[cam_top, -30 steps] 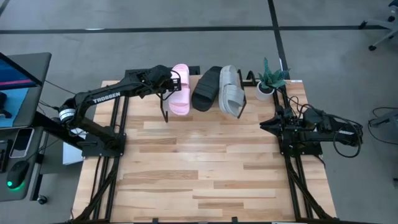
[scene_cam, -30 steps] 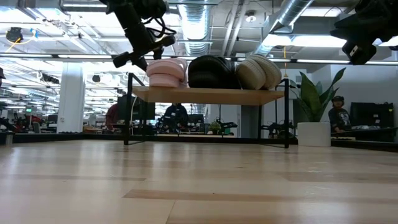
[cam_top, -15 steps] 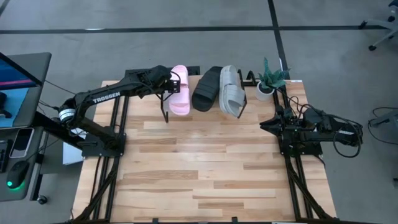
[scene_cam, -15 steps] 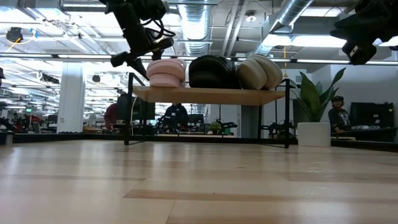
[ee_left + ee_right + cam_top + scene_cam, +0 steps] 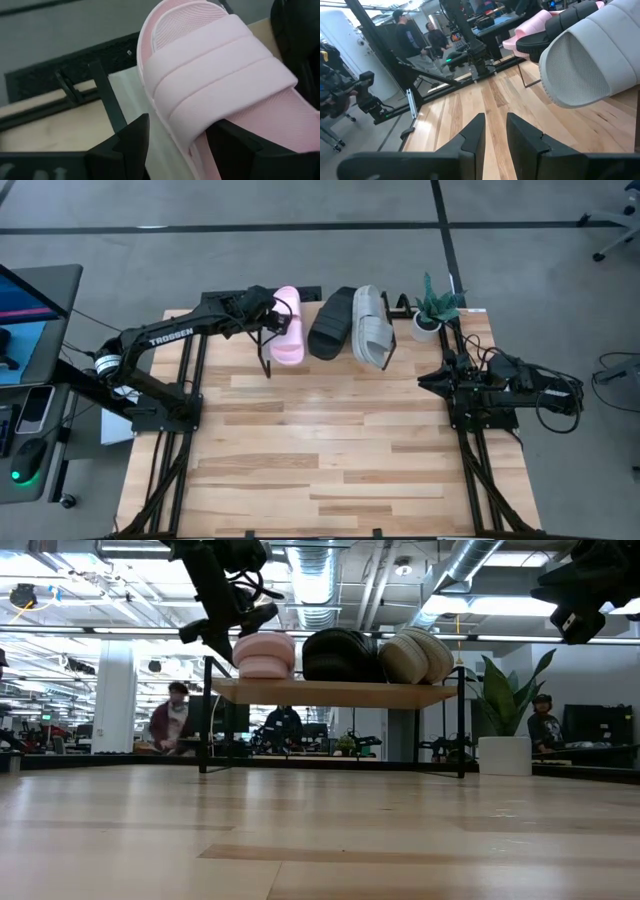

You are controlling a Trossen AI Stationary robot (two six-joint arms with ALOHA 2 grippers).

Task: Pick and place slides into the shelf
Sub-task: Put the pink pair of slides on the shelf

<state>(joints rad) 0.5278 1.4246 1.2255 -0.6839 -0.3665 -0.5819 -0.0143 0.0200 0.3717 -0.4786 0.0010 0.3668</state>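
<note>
Three slides lie side by side on the shelf [image 5: 330,692] at the table's far edge: the pale pink slide [image 5: 288,330] [image 5: 215,85], the black slide [image 5: 332,323] and the light grey slide [image 5: 372,328] [image 5: 590,70]. My left gripper [image 5: 268,310] [image 5: 182,145] is open at the pink slide's left side, slanting down. One finger stands outside the slide's rim and the other over its footbed beside the strap. My right gripper [image 5: 495,130] waits at the table's right edge, its fingers a narrow gap apart with nothing between them. My left gripper has the pink slide's left rim [image 5: 175,132], just below the strap, between its open fingers. A strip of shelf shows between the outer finger [image 5: 127,145] and the rim. The inner finger [image 5: 240,150] covers the footbed; whether it touches, I cannot tell. The slide rests sole-down on the shelf.
A small potted plant [image 5: 430,310] stands to the right of the shelf. The bare wooden table [image 5: 330,440] stretches from the shelf to the near edge. A monitor and desk stand off the table's left side. People [image 5: 170,720] move about in the room behind.
My left gripper has stayed at the pink slide, rolled about its own axis, and spread its fingers wider. The pink slide has settled flat on the shelf's left end.
</note>
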